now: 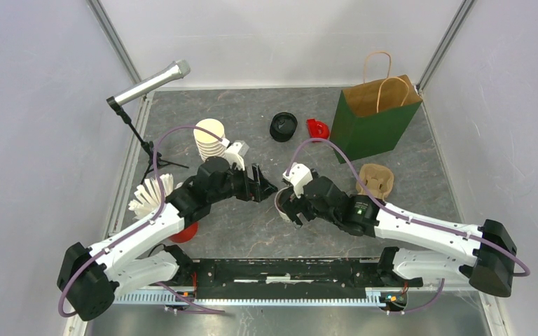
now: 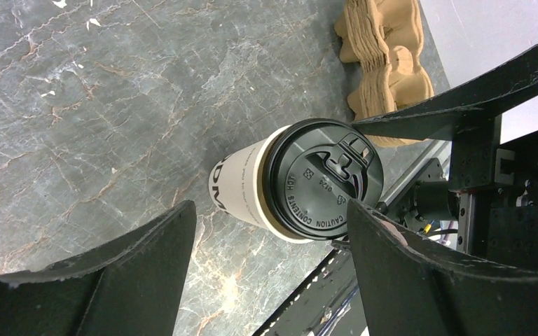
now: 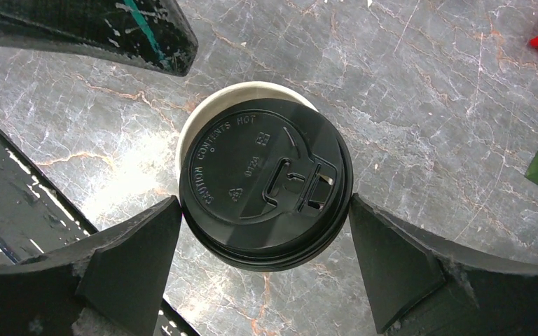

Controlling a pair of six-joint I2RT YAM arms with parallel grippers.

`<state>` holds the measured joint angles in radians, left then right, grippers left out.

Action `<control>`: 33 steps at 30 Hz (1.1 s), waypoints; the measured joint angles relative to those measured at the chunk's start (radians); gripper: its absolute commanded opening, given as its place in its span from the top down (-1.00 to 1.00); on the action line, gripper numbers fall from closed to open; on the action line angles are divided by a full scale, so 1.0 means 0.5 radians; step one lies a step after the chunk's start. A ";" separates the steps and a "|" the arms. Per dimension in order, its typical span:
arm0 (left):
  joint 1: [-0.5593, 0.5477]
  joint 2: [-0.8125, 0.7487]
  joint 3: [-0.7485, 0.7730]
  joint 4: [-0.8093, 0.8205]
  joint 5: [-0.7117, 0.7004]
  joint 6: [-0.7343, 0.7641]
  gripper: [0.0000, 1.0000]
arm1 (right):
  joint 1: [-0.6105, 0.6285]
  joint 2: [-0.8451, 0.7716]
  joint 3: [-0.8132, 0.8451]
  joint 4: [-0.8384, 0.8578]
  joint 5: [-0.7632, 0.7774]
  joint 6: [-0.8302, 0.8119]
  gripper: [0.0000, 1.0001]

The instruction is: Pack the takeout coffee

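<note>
Overhead, white walls (image 1: 273, 35) box a grey marbled worktop (image 1: 252, 112); the coffee cup (image 1: 279, 204) stands upright left of the green bag (image 1: 371, 126), toward the near edge. Left wrist: left pincer (image 2: 272, 210) spread, cup just beyond its tips. Right wrist: right pincer (image 3: 265, 208) spread, fingertips (image 3: 150, 241) flanking the black lid (image 3: 266, 182) above the veined grey surface.

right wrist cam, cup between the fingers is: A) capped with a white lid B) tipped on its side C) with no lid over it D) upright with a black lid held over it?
D: the right wrist view looks straight down on a black lid held over the cream cup, which stands upright on the table between the fingers of the right gripper.
</note>
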<state>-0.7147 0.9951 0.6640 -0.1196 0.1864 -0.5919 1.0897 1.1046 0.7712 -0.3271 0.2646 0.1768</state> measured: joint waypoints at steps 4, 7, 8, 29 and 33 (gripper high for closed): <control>0.000 0.021 -0.012 0.046 0.002 -0.001 -0.61 | -0.008 0.004 0.000 -0.001 -0.005 0.003 -0.96; 0.001 0.053 -0.030 0.068 0.011 -0.001 -0.56 | -0.009 0.002 0.000 -0.001 -0.005 0.004 -0.96; 0.000 0.063 -0.034 0.072 0.015 -0.001 -0.55 | -0.009 -0.002 0.000 -0.001 -0.004 0.004 -0.96; 0.002 0.263 -0.081 0.275 0.187 0.002 -0.63 | -0.037 -0.121 -0.137 0.060 -0.011 0.050 -0.79; 0.003 0.268 -0.081 0.299 0.224 0.012 -0.72 | -0.037 -0.198 -0.137 0.083 -0.030 0.063 -0.80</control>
<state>-0.7132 1.1290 0.6235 0.0299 0.2981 -0.5858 1.0710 1.0054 0.7025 -0.2855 0.2497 0.2081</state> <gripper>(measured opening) 0.832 0.898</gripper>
